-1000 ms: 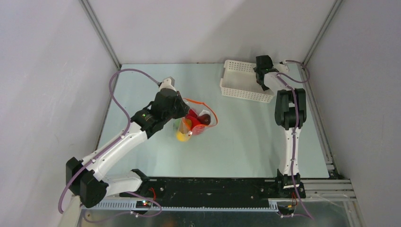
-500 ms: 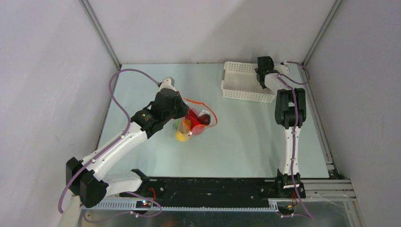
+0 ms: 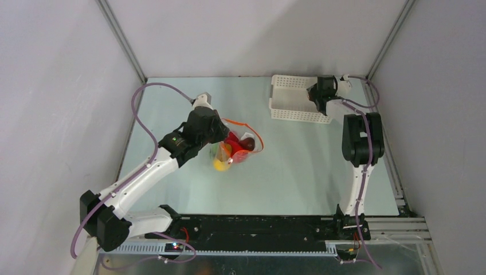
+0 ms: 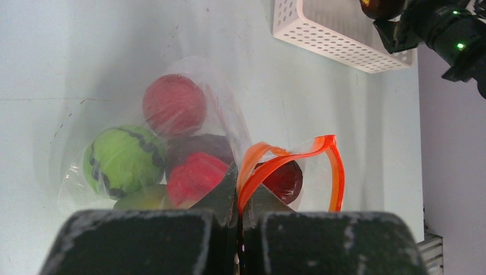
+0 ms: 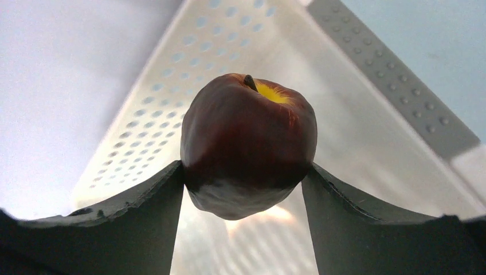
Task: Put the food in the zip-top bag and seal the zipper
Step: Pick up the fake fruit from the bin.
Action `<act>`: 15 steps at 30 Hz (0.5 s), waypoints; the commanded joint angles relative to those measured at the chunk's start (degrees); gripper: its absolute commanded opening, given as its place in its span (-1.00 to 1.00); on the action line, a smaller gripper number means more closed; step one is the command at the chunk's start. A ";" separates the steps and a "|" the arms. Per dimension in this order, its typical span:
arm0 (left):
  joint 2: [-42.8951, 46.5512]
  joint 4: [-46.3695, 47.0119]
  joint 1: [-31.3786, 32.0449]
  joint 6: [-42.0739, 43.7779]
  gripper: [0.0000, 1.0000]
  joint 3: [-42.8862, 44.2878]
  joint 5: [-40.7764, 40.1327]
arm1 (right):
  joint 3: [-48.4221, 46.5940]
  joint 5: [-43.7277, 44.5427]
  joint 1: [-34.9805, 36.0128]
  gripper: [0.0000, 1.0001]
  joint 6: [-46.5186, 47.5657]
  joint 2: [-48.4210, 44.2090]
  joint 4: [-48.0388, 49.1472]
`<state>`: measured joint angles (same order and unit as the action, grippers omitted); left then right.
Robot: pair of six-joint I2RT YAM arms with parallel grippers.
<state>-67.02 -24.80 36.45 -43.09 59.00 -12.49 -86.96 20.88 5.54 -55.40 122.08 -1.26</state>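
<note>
The clear zip-top bag (image 3: 236, 150) lies mid-table with several toy fruits inside: a red ball (image 4: 174, 105), a green ball (image 4: 123, 160), another red one (image 4: 196, 177) and a maroon one (image 4: 285, 179). Its orange-red zipper (image 4: 298, 153) curls open in a loop. My left gripper (image 4: 238, 213) is shut on the zipper strip at the bag's mouth; it also shows in the top view (image 3: 218, 133). My right gripper (image 5: 243, 189) is shut on a dark maroon apple (image 5: 249, 143) and holds it over the white basket (image 5: 172, 103). In the top view the right gripper (image 3: 319, 94) is at the basket's right end.
The white perforated basket (image 3: 289, 98) stands at the back right of the table. Grey walls and metal frame posts enclose the table on three sides. The right arm (image 3: 358, 137) stands along the right edge.
The right gripper has lifted and turned at the basket's right end, and its elbow has swung a little right. The left arm and the bag have not moved.
</note>
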 commanded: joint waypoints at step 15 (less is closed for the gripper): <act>-0.76 4.00 -0.34 0.32 -1.00 4.03 0.32 | 20.21 -34.07 4.53 -0.46 29.84 -34.03 11.63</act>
<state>-67.83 -24.53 36.45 -43.05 60.47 -12.27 -69.63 0.12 9.56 -33.26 95.11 8.73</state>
